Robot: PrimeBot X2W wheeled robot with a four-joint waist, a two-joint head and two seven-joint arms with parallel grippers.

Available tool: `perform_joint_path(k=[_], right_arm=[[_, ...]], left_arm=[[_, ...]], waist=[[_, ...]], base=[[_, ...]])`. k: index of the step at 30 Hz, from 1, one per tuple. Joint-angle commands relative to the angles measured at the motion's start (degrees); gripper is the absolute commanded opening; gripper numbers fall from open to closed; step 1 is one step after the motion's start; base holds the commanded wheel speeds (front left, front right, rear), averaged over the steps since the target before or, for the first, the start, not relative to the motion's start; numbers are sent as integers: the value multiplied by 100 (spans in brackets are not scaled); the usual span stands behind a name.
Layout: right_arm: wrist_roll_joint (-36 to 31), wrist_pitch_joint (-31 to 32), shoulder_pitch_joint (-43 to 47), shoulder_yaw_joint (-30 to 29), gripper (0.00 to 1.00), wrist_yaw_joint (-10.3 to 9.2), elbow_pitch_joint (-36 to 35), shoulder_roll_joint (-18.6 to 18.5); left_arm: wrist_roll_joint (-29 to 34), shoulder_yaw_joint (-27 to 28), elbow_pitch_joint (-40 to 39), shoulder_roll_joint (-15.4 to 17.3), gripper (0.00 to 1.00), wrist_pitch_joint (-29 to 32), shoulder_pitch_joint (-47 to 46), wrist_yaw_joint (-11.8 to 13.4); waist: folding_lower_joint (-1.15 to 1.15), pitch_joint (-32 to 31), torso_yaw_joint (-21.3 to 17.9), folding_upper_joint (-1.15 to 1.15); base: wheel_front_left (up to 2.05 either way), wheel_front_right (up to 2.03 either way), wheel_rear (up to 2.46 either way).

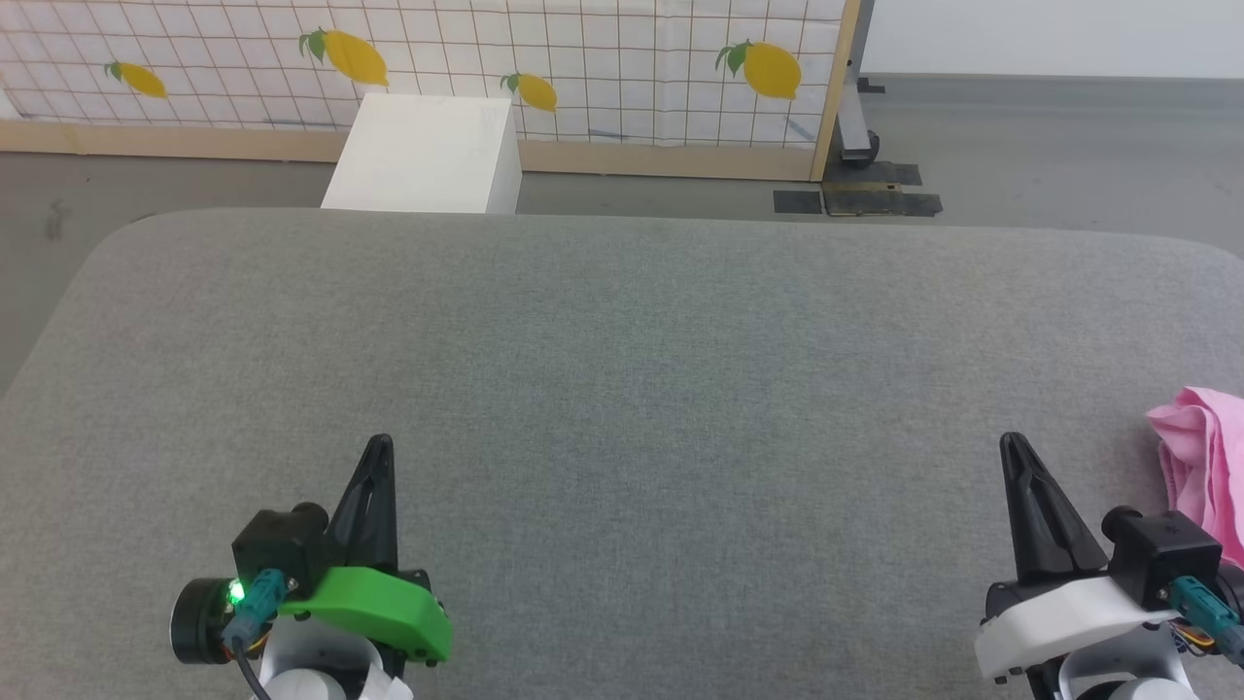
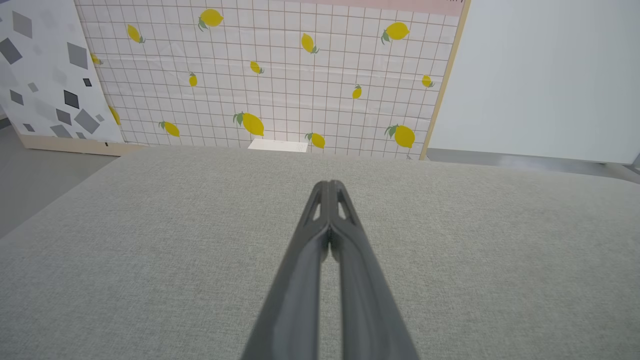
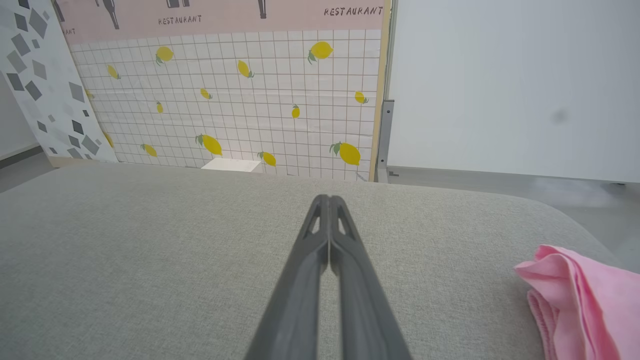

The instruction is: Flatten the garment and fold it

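The garment point(image 1: 1205, 457) is a crumpled light pink bundle of thin fabric lying at the right edge of the grey padded table point(image 1: 622, 369); the right wrist view has the garment point(image 3: 580, 300) at its lower right. My right gripper point(image 1: 1011, 442) hovers shut just left of it, apart from the cloth, and its own wrist view shows the right gripper point(image 3: 329, 200) with both fingers pressed together and nothing between them. At the lower left my left gripper point(image 1: 381, 442) is shut as well, far from the garment, and the left gripper point(image 2: 330, 185) points across bare fabric surface.
A white box point(image 1: 428, 151) stands on the floor behind the table's far edge. Behind it runs a lemon-patterned panel point(image 1: 583, 58) with a wooden base. Grey floor point(image 1: 1050, 146) lies beyond the table at the right.
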Motion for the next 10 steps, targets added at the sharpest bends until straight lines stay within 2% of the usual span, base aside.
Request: perform_joint_path(k=[1,10], right_arm=[[-42,23,-103,27,0,-5,1,3],[-90,108,-128,69,0,-5,1,3]], left_arm=[[94,16,-22,-15,0,32,59,51],[191,34,-66,-17,0,137,68,90]], waist=[[0,-2,-6,0],[0,-14,-42,0]], base=[[0,0,0],[0,0,0]])
